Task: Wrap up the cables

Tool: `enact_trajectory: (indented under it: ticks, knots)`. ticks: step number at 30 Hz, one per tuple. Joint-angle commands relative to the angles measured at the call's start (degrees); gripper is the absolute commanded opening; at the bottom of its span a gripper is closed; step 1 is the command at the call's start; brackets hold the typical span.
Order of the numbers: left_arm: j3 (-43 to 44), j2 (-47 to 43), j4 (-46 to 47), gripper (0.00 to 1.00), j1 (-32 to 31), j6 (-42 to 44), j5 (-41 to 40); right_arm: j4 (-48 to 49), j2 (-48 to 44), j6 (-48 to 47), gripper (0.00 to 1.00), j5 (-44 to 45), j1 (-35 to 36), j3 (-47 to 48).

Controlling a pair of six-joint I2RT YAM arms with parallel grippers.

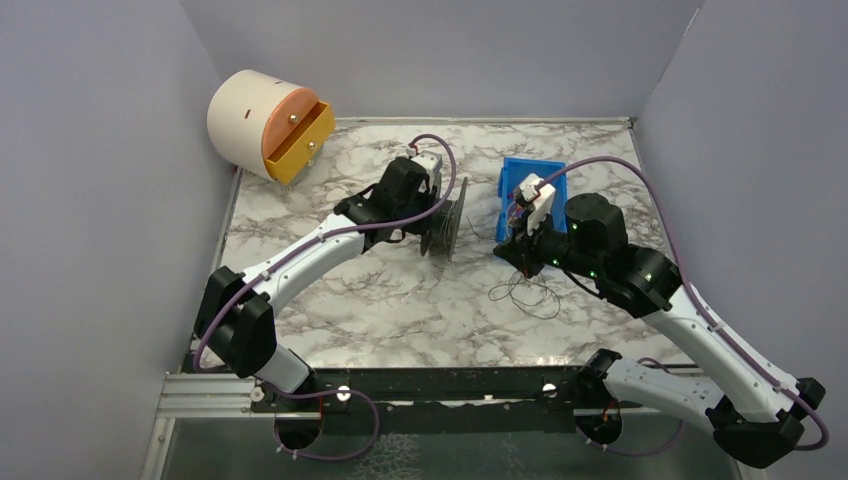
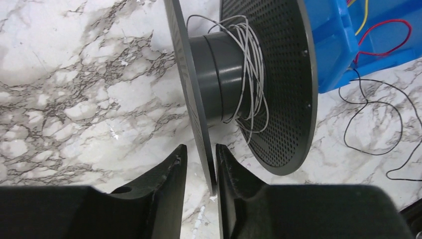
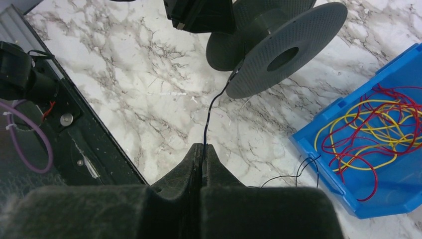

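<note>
While only a few loose pale turns [image 2: 255, 59] sit on the spool [image 2: 281, 74] hub, wrapping is judged barely begun. The black cable [image 3: 206, 117] is pinched in the closed right gripper [image 3: 203, 149] and led to the spool; red and yellow cables [image 3: 378, 124] lie unwound in the blue bin [image 3: 318, 154]. One flange is straddled by the left gripper [image 2: 200, 152], jaws narrowly apart.

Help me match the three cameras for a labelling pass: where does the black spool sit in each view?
Top external: spool mid-table, just left of centre, standing on edge.
Left wrist: top centre, seen side-on and large.
Right wrist: along the top edge, right of centre.
Shared landmark: the blue bin, to the spool's right in every view.
</note>
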Motion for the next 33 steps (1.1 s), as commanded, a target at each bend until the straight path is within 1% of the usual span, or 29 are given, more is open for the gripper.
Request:
enact_trajectory:
  ticks: [1, 3, 5, 7, 13, 17, 21, 25, 29, 33]
  knots:
    - [1.69, -0.99, -1.60, 0.25, -0.33, 2.84, -2.52, 0.11, -0.55, 0.57, 0.01, -2.09, 0.26, -0.97]
    - [1.77, -1.15, -1.81, 0.14, -0.33, 3.70, -2.05, 0.46, -0.76, 0.34, 0.01, -2.69, 0.24, -1.04]
    - [1.89, -1.25, -2.30, 0.05, -0.37, 4.14, -1.77, 0.73, -1.06, 0.33, 0.01, -3.33, 0.26, -0.89]
    - [1.75, -1.71, -2.65, 0.00, -0.41, 4.54, -1.29, 1.00, -1.22, 0.17, 0.01, -3.75, 0.26, -0.85]
    - [-0.64, -5.30, -4.97, 0.00, -0.64, 5.90, 0.94, 0.01, -1.29, -1.27, 0.01, -5.69, 0.26, -0.05]
    - [-3.96, -9.20, -7.00, 0.00, -1.93, 7.18, 3.36, -0.57, -0.58, -3.11, 0.01, -10.00, 0.26, 1.62]
    - [-6.80, -13.15, -9.43, 0.00, -4.37, 8.43, 3.64, -0.93, 0.73, -5.99, 0.01, -14.58, 0.22, 2.90]
    - [-9.90, -16.43, -10.53, 0.00, -5.06, 8.22, 4.06, -0.45, 2.94, -9.38, 0.01, -18.00, 0.26, 3.27]
    - [-11.99, -18.05, -10.48, 0.00, -5.17, 8.51, 4.33, -0.18, 4.61, -14.20, 0.01, -18.71, 0.26, 3.37]
    - [-12.97, -18.97, -10.19, 0.00, -5.16, 9.45, 4.27, 1.79, 5.72, -15.87, 0.01, -16.52, 0.26, 3.41]
